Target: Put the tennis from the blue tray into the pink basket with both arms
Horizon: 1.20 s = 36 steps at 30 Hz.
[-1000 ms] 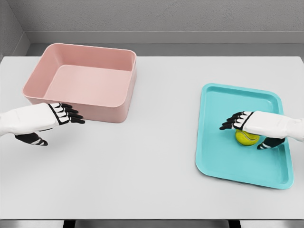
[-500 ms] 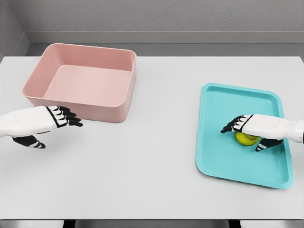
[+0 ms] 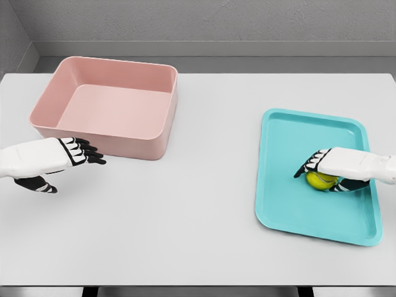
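Grasp step underway: right hand [image 3: 331, 166] covers the tennis ball [image 3: 320, 180] on the blue tray [image 3: 291, 204], fingers curling around it; full closure can't be confirmed. Left hand [image 3: 68, 153] hovers beside the pink basket [image 3: 162, 133], fingers extended, holding nothing. Next: secure grip, lift clear, probably hand over mid-worktop [image 3: 204, 204].

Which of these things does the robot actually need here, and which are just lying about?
Needed:
- tennis ball
- blue tray
- pink basket
- right robot hand, over the ball
- left robot hand, beside the basket

Just there:
- white table, nothing else
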Motion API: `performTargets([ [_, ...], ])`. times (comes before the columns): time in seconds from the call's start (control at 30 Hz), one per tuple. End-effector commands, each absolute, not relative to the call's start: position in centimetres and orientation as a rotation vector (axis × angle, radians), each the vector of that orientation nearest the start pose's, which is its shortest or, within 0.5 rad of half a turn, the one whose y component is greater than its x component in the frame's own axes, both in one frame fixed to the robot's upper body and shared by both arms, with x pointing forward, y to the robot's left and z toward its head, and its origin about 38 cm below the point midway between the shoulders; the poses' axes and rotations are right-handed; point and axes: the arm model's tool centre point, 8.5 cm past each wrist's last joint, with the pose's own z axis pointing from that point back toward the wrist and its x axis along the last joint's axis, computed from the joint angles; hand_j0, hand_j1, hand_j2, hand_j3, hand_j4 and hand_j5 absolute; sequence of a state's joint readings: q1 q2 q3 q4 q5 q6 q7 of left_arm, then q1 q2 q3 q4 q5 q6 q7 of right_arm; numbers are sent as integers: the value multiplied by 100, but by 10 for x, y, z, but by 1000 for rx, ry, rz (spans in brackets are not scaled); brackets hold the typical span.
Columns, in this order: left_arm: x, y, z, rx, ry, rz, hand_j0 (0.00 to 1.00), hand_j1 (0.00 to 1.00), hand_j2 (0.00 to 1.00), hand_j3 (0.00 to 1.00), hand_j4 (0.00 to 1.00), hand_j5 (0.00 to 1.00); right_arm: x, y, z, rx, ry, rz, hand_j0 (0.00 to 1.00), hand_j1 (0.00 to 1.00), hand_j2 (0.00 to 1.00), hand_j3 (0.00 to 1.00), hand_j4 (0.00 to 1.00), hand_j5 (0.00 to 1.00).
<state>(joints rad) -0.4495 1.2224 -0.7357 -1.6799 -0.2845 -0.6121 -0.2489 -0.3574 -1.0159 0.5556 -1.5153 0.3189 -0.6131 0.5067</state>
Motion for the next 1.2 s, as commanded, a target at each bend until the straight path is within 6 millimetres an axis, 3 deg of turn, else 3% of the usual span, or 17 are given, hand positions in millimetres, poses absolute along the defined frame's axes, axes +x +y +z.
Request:
performTargets([
  [0.0, 346, 362, 209, 312, -1374, -2104, 100, 100, 100, 100, 100, 100, 366, -369, 161, -249, -1205, 2053, 70, 70, 70, 70, 70, 70],
  [0.1, 346, 362, 209, 312, -1374, -2105, 100, 100, 100, 100, 100, 100, 366, -369, 161, -249, -1205, 2053, 67, 67, 67, 67, 67, 67],
  [0.23, 346, 362, 209, 312, -1375, -2104, 100, 100, 100, 100, 100, 100, 367, -370, 161, -252, -1204, 2053, 54, 54, 54, 54, 54, 54],
  [0.4, 346, 362, 209, 312, -1375, -2104, 100, 100, 100, 100, 100, 100, 368, -371, 167, -264, -1212, 2049, 46, 46, 46, 46, 46, 46],
  [0.63, 346, 362, 209, 313, -1372, -2106, 100, 100, 100, 100, 100, 100, 376, -377, 195, -343, -1268, 2026, 38, 38, 38, 38, 38, 38],
  [0.87, 345, 363, 208, 315, -1367, -2109, 100, 100, 100, 100, 100, 100, 371, -354, 211, -345, -1347, 2078, 35, 35, 35, 35, 35, 35],
  [1.17, 345, 363, 207, 310, -1364, -2108, 100, 100, 100, 100, 100, 100, 362, -310, 237, -335, -1487, 2169, 32, 32, 32, 32, 32, 32],
])
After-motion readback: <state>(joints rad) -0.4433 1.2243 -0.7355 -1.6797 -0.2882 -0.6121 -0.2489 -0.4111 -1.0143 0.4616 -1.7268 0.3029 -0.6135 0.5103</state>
